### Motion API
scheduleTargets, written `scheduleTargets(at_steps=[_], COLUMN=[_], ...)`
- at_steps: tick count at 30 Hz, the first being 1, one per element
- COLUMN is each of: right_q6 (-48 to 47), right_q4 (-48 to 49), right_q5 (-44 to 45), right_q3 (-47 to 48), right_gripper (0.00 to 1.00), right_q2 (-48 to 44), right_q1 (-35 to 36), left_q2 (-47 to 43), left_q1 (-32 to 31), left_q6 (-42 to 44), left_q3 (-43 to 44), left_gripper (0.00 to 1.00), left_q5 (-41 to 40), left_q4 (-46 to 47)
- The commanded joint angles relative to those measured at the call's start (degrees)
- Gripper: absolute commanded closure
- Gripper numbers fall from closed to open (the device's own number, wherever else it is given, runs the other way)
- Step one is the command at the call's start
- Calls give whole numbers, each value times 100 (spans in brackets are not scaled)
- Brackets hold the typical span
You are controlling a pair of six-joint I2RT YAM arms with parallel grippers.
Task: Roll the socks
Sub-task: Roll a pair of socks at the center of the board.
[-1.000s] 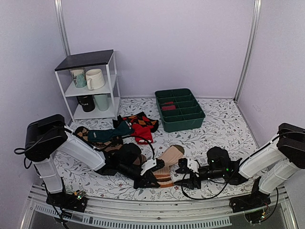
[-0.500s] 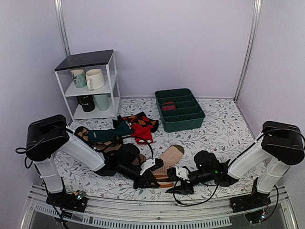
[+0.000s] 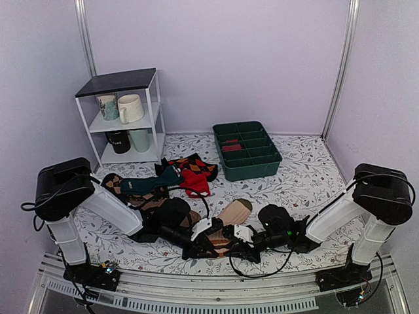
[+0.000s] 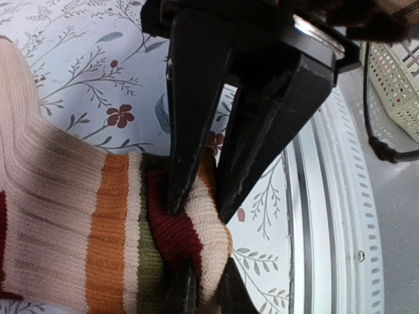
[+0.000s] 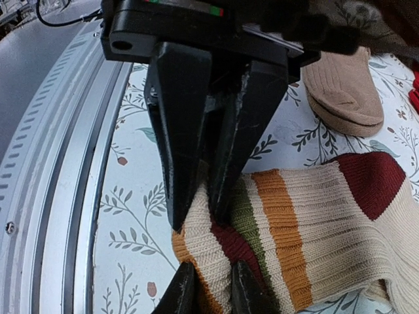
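Fingers of the left tool [image 4: 200,210] are drawn nearly together, nipping a raised fold at the cuff end of the socks [image 4: 59,216], right where the maroon, olive and cream stripes bunch up. Facing it from the other side, the right tool [image 5: 204,210] has its fingers a little wider, closing on a ridge of the same striped cloth. The two tools meet almost tip to tip over that bunch. They sit low against the desk [image 3: 301,180], close to the metal rail [image 5: 59,163] along its near edge.

From the pinch the socks run away toward the back of the desk: orange and cream bands first, then a maroon heel patch, then the long ribbed peach foot, lying on the flowered cloth between the two arms. A plain brown sock [image 5: 342,88] lies just beyond, with a strip of desk between it and the striped pair. Further back on the left is a heap with a teal sock [image 3: 152,184] and red-and-black argyle socks [image 3: 194,169]. A green tray [image 3: 247,152] with compartments stands behind, well apart. A white shelf [image 3: 124,118] holding mugs [image 3: 129,108] stands in the back left corner.
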Motion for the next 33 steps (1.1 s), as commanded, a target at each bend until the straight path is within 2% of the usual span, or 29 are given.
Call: scheduleTargets(at_steps=[1,7,9,10,12,15,17,20,23,27,33], right_q6=[358,737,888,997,1161,1545,1801,2042,2322,2657,2537], right_q4=[-794,-1296,-1716,-1973,-2399,-2779,-2970,-3421,-4003,-4473,-5281], right_q5=[191,-12,-323,-508,-758,-1164,-1449,-2044,-2494,-2979,-3325], right_q3=[23,204,410,531,735,870,915,1131,1470,1864,2467], right_gripper=[83,99,100,100,100,100,100,100,100,100,100], right_q2=[393,594,704,774,887,894,874,971,1248,1753,2310], right_q1=[45,39,26,15,-4,-63,-170,-329,-473,-738,-1128], left_q2=[171,113,-121,-326,-843,-1920,-2712,-3789,-4325,-4355,-3636], left_q1=[-20,-19,-16,-21,-38,-144,-198,-425,-778,-1042,-1158], left_q6=[-69,4,62,95,232,507,748,1273,1553,1730,2027], left_q3=[-312,-314,-377,-402,-446,-668,-945,-1455,-1793,-2120,-1964], left_gripper=[100,100,94,86,80,79,78,82,84,79,77], left_q5=[-151,-160,-360,-569,-1039,-2093,-2518,-2804,-3024,-2937,-3015], left_q4=[-963,-920,-910,-944,-1070,-1151,-1073,-754,-574,-209,-227])
